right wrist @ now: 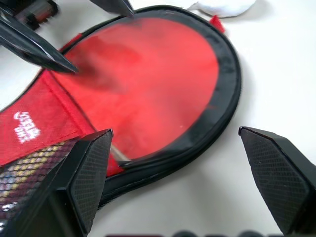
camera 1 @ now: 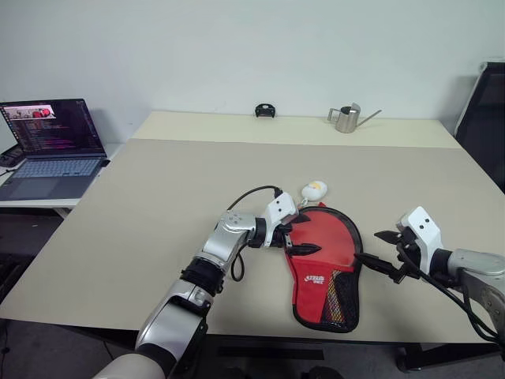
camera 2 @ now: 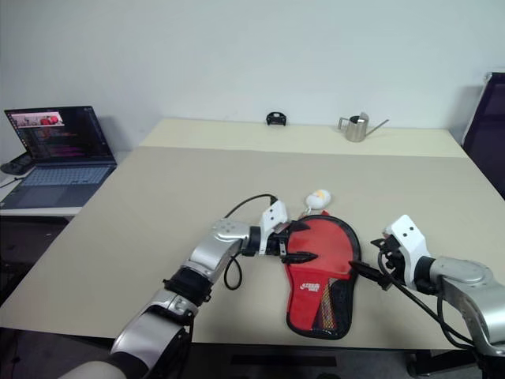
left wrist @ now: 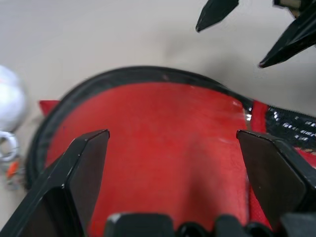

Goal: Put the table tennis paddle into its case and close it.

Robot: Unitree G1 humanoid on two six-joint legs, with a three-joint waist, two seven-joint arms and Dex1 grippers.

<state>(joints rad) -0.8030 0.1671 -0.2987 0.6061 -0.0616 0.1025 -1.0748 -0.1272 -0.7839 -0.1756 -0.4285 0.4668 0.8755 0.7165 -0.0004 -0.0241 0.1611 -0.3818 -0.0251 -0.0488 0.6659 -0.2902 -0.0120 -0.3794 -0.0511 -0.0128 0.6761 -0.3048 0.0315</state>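
Note:
The red case (camera 1: 325, 294) lies flat on the table near the front edge, open at its round end. Its logo and mesh pocket face up, and a white-yellow charm (camera 1: 314, 189) rests just beyond it. The table tennis paddle's round red face (camera 1: 333, 235) shows inside the case's black rim (right wrist: 228, 94); the handle is hidden under the red fabric. My left gripper (camera 1: 304, 234) is open, its fingers hovering over the left edge of the red face. My right gripper (camera 1: 380, 248) is open too, just to the right of the case and pointing at it, holding nothing.
A beige table (camera 1: 173, 197) carries a metal watering can (camera 1: 347, 118) and a small black object (camera 1: 265, 110) at its far edge. An open laptop (camera 1: 51, 146) sits on a lower side table to the left. A dark chair (camera 1: 485, 118) stands at the far right.

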